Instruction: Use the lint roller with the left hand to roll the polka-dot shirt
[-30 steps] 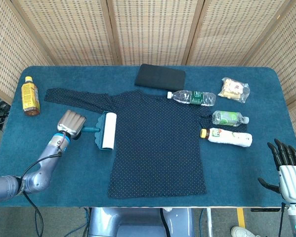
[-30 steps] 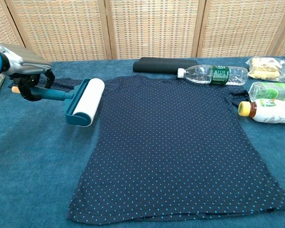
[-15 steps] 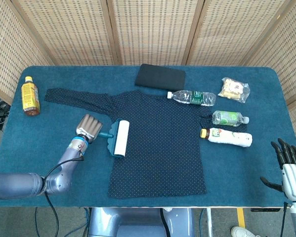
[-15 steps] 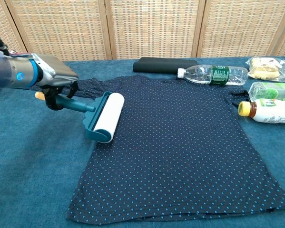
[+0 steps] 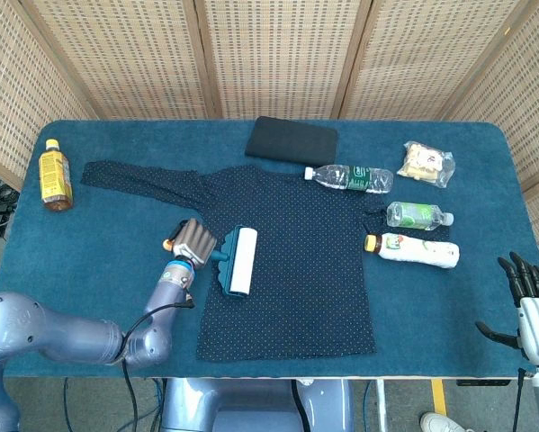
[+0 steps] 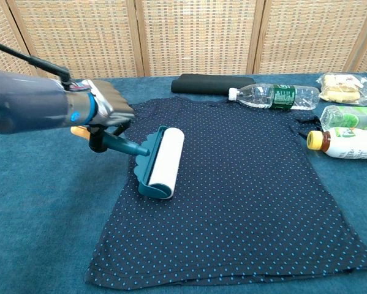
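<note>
The left hand (image 6: pixel 103 110) grasped the roller (image 6: pixel 160 162) by its handle, keeping the white drum flat on the shirt (image 6: pixel 232 184) near the tabletop's middle, so it could roll. The right hand (image 5: pixel 530 310) idled, fingers spread, at the front right corner.

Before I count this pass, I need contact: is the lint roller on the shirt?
On it: the lint roller, held by the left hand, lies on the polka-dot shirt.
</note>
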You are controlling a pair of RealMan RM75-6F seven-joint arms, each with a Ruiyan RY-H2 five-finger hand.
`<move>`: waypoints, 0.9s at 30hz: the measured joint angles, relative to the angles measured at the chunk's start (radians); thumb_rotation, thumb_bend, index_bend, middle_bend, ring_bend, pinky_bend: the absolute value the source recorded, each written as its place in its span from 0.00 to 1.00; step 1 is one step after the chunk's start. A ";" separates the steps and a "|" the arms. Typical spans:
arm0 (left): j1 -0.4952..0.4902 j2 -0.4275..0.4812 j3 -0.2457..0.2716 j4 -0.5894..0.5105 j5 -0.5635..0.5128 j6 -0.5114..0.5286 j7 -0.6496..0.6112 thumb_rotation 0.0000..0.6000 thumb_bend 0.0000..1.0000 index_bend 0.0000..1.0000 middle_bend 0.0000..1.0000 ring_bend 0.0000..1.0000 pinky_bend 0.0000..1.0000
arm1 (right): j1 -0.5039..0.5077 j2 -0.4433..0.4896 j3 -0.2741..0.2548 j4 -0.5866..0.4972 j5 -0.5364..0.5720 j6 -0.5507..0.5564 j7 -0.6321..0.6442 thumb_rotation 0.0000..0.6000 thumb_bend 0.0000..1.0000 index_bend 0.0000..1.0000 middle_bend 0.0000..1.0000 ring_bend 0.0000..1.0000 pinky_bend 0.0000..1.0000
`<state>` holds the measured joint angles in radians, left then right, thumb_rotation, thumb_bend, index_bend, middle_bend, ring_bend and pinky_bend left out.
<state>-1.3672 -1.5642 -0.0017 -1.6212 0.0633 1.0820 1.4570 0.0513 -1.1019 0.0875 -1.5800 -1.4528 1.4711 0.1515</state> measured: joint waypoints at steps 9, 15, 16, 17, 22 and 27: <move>-0.101 -0.130 -0.073 0.037 -0.103 0.070 0.113 1.00 0.76 0.92 0.85 0.68 0.65 | -0.001 0.011 0.005 0.002 0.007 -0.003 0.028 1.00 0.08 0.01 0.00 0.00 0.00; -0.134 -0.191 -0.114 0.076 -0.143 0.098 0.154 1.00 0.76 0.92 0.85 0.68 0.65 | -0.001 0.012 0.005 0.002 0.006 -0.002 0.030 1.00 0.08 0.01 0.00 0.00 0.00; -0.133 -0.192 -0.113 0.077 -0.144 0.099 0.156 1.00 0.76 0.92 0.85 0.68 0.65 | -0.001 0.012 0.005 0.002 0.006 -0.002 0.029 1.00 0.08 0.01 0.00 0.00 0.00; -0.131 -0.191 -0.112 0.075 -0.143 0.100 0.156 1.00 0.76 0.92 0.85 0.68 0.65 | -0.001 0.012 0.005 0.002 0.006 -0.001 0.028 1.00 0.08 0.01 0.00 0.00 0.00; -0.111 -0.173 -0.096 0.061 -0.131 0.103 0.148 1.00 0.76 0.92 0.85 0.68 0.65 | -0.002 0.011 0.005 0.002 0.006 0.000 0.025 1.00 0.08 0.01 0.00 0.00 0.00; -0.084 -0.138 -0.068 0.042 -0.123 0.108 0.139 1.00 0.76 0.92 0.85 0.68 0.65 | -0.002 0.010 0.004 0.001 0.001 0.002 0.018 1.00 0.08 0.01 0.00 0.00 0.00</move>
<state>-1.4515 -1.7018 -0.0693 -1.5791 -0.0594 1.1905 1.5959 0.0493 -1.0920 0.0911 -1.5793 -1.4516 1.4736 0.1691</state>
